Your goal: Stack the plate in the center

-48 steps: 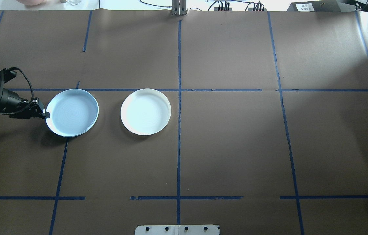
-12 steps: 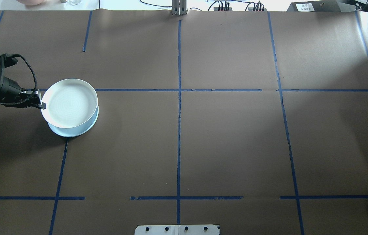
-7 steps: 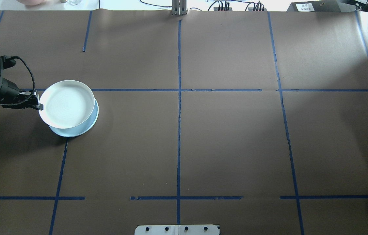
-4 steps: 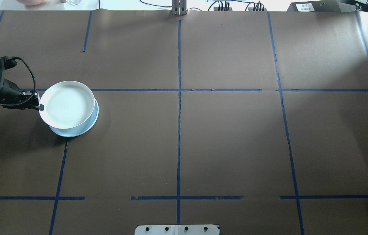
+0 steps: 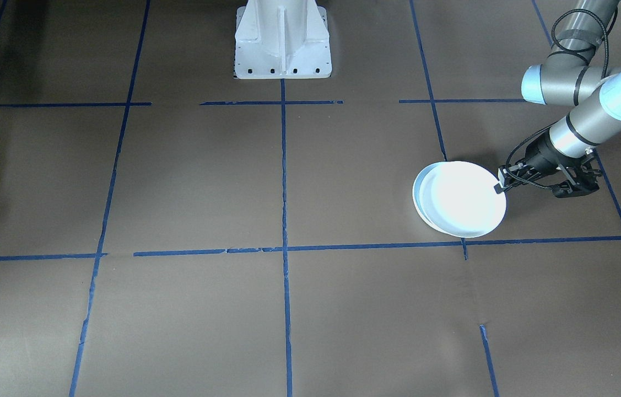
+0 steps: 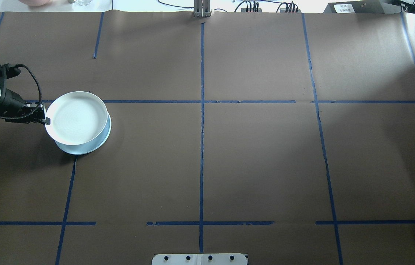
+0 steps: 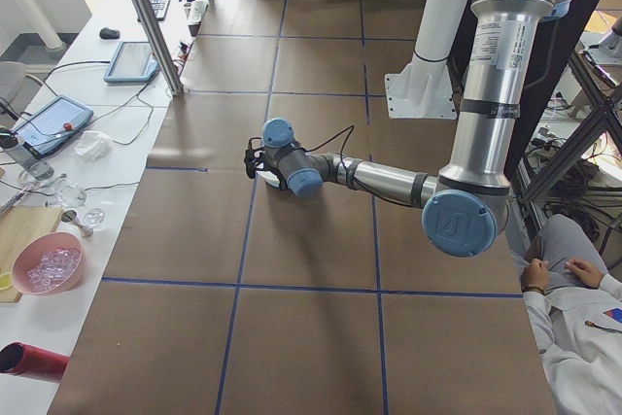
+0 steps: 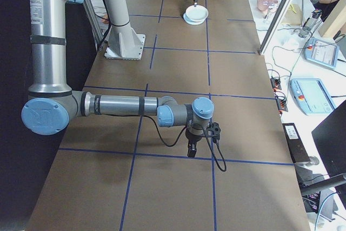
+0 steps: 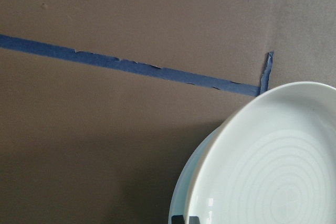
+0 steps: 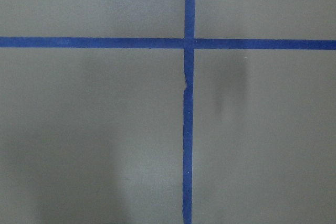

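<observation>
A white plate (image 6: pixel 76 117) hangs just over a light blue plate (image 6: pixel 82 149) that lies on the table's left part. The white one is offset toward the far left, so a crescent of the blue plate (image 5: pixel 415 194) shows. My left gripper (image 6: pixel 47 119) is shut on the white plate's left rim, seen also in the front view (image 5: pixel 500 187). In the left wrist view the white plate (image 9: pixel 273 171) fills the lower right above the blue plate (image 9: pixel 179 205). My right gripper (image 8: pixel 192 150) shows only in the exterior right and left views, over bare table; I cannot tell its state.
Brown paper with blue tape lines (image 6: pixel 202 110) covers the table. The robot's white base (image 5: pixel 282 38) stands at the near-middle edge. A person sits beside the table (image 7: pixel 573 289), and tablets and cables lie on a side bench (image 7: pixel 58 123).
The white plate, earlier lying right of the blue one, is now held over it. In the last second it barely moved, shifting slightly right and down.
</observation>
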